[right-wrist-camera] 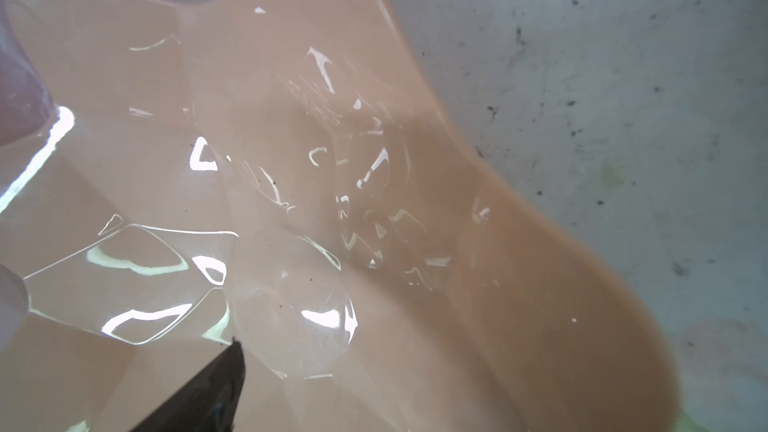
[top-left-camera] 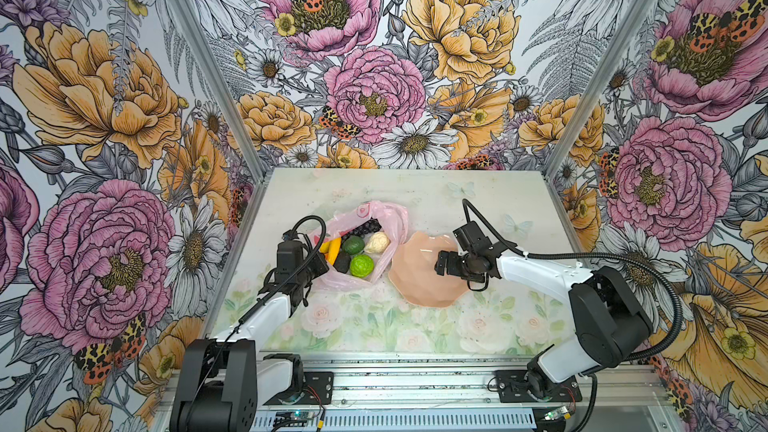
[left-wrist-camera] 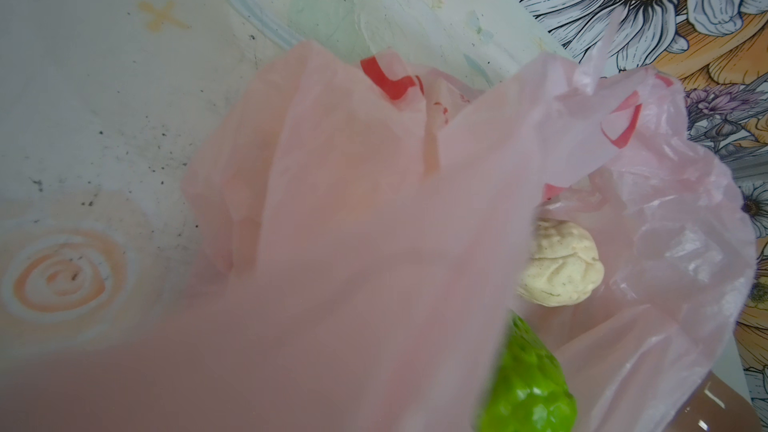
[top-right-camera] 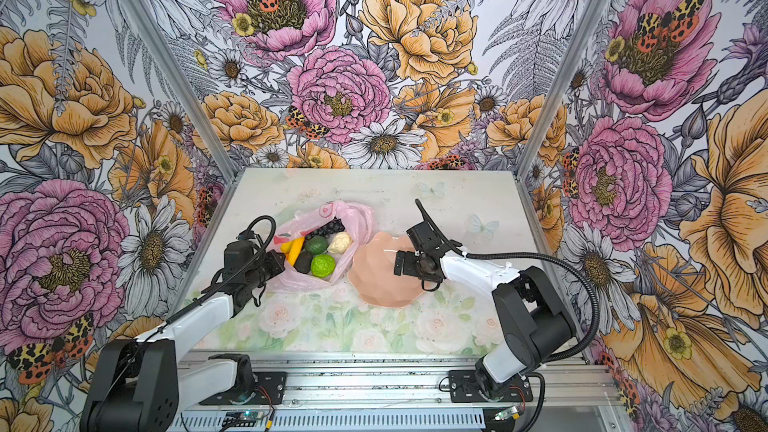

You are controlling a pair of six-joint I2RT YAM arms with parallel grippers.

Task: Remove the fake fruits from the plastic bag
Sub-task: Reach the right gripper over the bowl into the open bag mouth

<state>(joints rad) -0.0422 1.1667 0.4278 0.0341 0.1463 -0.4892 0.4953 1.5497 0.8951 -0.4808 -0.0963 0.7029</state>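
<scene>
The plastic bag, thin and pink, lies open on the left half of the table in both top views. Inside it lie the fake fruits: a dark grape bunch, a cream piece, a green one, a bright green bumpy one, a dark avocado-like one and yellow and orange pieces. My left gripper is shut on the bag's near-left edge. Pink film hides its fingers in the left wrist view. My right gripper hovers open and empty over the dish.
A peach wavy-edged dish sits just right of the bag, touching its side. One dark fingertip shows above it. Flowered walls close the table on three sides. A metal rail with both arm bases runs along the front.
</scene>
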